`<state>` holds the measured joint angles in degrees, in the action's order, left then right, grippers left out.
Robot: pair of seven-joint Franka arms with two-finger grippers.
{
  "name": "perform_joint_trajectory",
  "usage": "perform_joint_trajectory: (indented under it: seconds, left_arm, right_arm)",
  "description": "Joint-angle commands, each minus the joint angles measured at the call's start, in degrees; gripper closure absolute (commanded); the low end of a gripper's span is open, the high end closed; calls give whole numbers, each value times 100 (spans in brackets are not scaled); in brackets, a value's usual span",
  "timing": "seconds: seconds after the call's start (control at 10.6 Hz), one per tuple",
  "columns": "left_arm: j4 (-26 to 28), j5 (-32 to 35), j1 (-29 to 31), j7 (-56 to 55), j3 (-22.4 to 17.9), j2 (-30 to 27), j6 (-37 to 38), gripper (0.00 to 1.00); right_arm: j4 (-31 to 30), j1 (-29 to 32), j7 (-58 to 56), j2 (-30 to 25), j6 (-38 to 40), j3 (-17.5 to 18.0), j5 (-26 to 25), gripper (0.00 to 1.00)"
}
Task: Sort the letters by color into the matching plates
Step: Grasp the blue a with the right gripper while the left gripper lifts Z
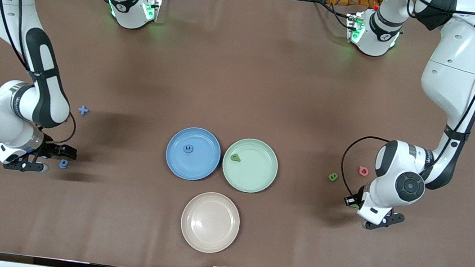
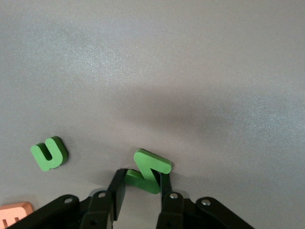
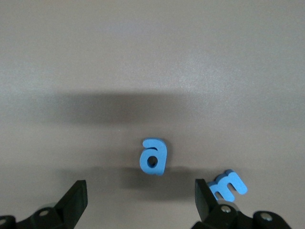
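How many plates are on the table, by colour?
blue plate: 1
pale green plate: 1
beige-pink plate: 1
Total: 3

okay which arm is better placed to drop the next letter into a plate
Left. The left gripper already has its jaws shut on the green Z-shaped letter, ready for the green plate. The right gripper hangs open over the blue letter a, nothing held.
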<state>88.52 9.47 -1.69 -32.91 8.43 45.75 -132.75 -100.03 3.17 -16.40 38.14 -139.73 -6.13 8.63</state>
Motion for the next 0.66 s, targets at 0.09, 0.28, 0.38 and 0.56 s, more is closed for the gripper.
perform_joint_trajectory:
  seconds: [0.09, 0.28, 0.38, 0.56]
  left_arm:
    - [-19, 46, -120, -66, 1, -136, 30, 100]
    - [-19, 46, -200, -408, 97, -268, 266, 100]
    - [-19, 46, -261, -574, 115, -364, 398, 100]
    - [-19, 46, -541, -1092, 115, -409, 470, 100]
  right_arm:
    - [405, 26, -3, 334, -46, 33, 182, 0]
    - [449, 8, -3, 422, -133, 33, 192, 0]
    - [432, 8, -3, 466, -220, 33, 192, 0]
    - [432, 8, -3, 484, -239, 33, 192, 6]
